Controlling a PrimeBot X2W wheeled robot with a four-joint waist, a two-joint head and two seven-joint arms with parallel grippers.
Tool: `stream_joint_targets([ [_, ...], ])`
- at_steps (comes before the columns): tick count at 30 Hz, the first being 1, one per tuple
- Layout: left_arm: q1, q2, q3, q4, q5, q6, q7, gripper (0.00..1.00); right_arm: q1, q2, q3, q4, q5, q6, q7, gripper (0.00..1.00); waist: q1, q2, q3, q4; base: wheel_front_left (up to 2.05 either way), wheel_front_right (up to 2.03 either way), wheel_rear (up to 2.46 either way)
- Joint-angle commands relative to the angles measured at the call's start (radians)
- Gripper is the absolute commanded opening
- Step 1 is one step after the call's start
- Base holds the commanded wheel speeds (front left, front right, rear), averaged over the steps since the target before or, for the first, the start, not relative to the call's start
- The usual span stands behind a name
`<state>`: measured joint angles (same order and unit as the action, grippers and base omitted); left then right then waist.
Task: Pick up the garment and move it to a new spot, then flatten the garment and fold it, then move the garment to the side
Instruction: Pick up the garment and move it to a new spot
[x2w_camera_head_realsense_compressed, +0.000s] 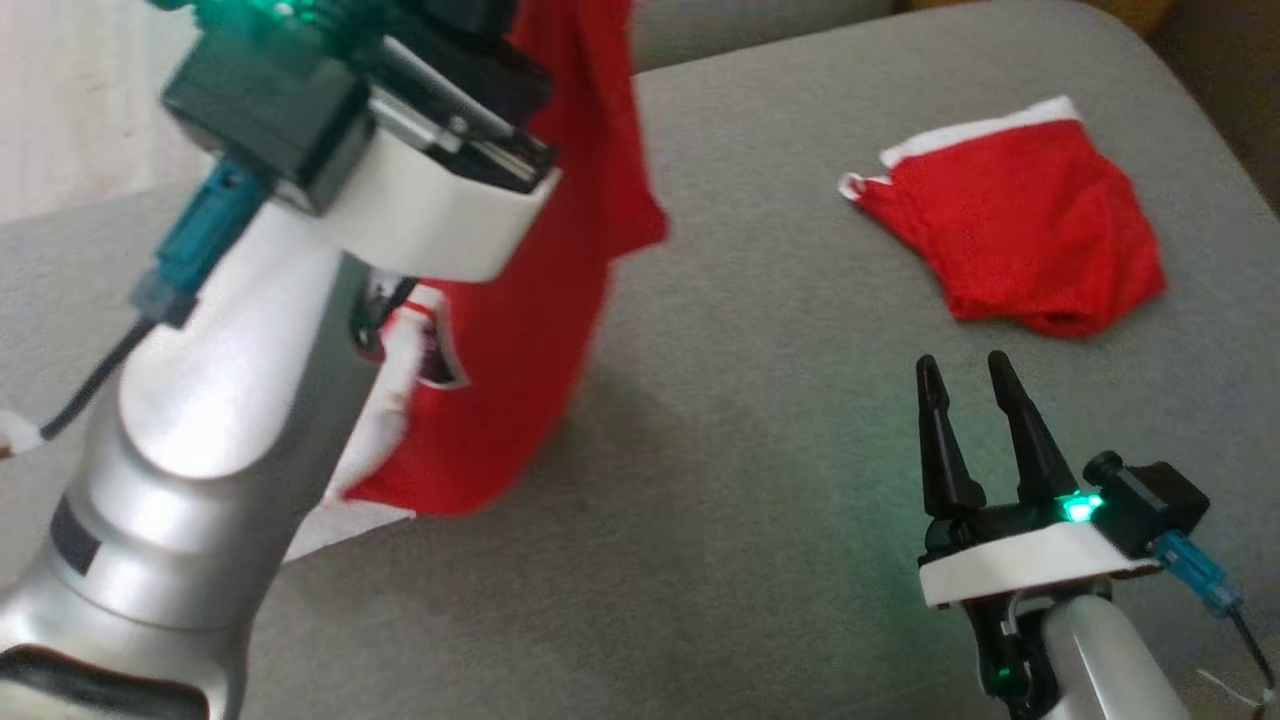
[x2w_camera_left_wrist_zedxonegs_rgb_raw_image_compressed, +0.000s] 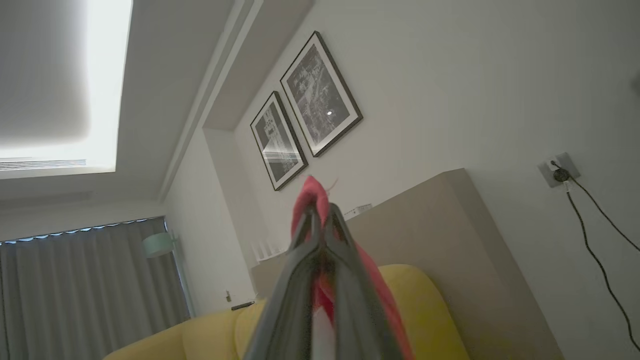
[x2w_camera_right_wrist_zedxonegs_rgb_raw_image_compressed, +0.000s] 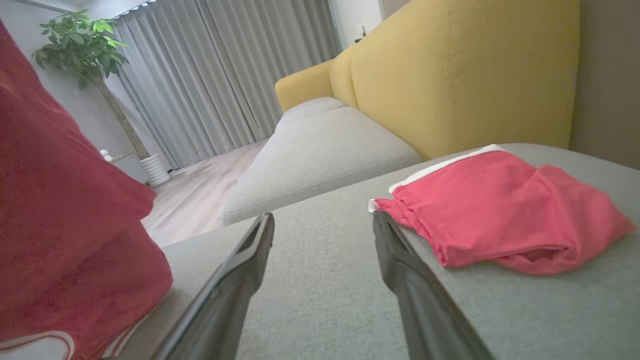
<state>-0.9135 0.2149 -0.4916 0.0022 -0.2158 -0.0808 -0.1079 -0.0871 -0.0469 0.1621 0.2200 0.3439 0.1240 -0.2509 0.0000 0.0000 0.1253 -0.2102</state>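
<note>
The garment (x2w_camera_head_realsense_compressed: 530, 300), a red mesh jersey with white trim and dark lettering, hangs from high at the upper left of the head view, its lower end touching the grey cushion (x2w_camera_head_realsense_compressed: 720, 480). My left gripper (x2w_camera_left_wrist_zedxonegs_rgb_raw_image_compressed: 320, 212) points upward and is shut on the garment (x2w_camera_left_wrist_zedxonegs_rgb_raw_image_compressed: 312, 192), with red cloth poking out above the fingertips. In the right wrist view the garment (x2w_camera_right_wrist_zedxonegs_rgb_raw_image_compressed: 65, 220) hangs at the left. My right gripper (x2w_camera_head_realsense_compressed: 965, 380) stands open low at the right, nothing between its fingers (x2w_camera_right_wrist_zedxonegs_rgb_raw_image_compressed: 240, 270).
A second red cloth piece with plain white edging (x2w_camera_head_realsense_compressed: 1020, 225) lies crumpled on the cushion at the back right, also in the right wrist view (x2w_camera_right_wrist_zedxonegs_rgb_raw_image_compressed: 495, 215). A yellow sofa back (x2w_camera_right_wrist_zedxonegs_rgb_raw_image_compressed: 450, 70) rises behind. Another grey cushion (x2w_camera_right_wrist_zedxonegs_rgb_raw_image_compressed: 320, 155) lies beyond.
</note>
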Motion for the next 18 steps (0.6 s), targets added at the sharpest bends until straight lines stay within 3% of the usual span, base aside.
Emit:
stream_joint_targets([
  [1,-0.07,0.021,0.023,-0.025,0.01,-0.003,0.004,0.0,-0.025,-0.003,0.027,-0.04,0.009,0.007,-0.011,1.0,0.0,0.0,0.025,-0.046,0.0,0.0,0.0],
  [7,-0.128,0.02,-0.039,0.076,0.027,-0.024,0.01,0.0,-0.05,-0.003,0.048,-0.057,0.034,0.007,-0.011,1.0,0.0,0.0,0.094,-0.111,0.0,0.0,0.0],
  [14,-0.263,0.105,-0.106,0.385,0.092,-0.043,-0.005,0.0,-0.086,-0.003,0.097,-0.073,0.079,0.007,-0.011,1.0,0.0,0.0,0.184,-0.199,0.0,0.0,0.0],
  [18,-0.354,0.116,-0.138,0.56,0.126,-0.046,-0.023,0.0,-0.095,-0.003,0.125,-0.081,0.107,0.007,-0.011,1.0,0.0,0.0,0.23,-0.244,0.0,0.0,0.0],
])
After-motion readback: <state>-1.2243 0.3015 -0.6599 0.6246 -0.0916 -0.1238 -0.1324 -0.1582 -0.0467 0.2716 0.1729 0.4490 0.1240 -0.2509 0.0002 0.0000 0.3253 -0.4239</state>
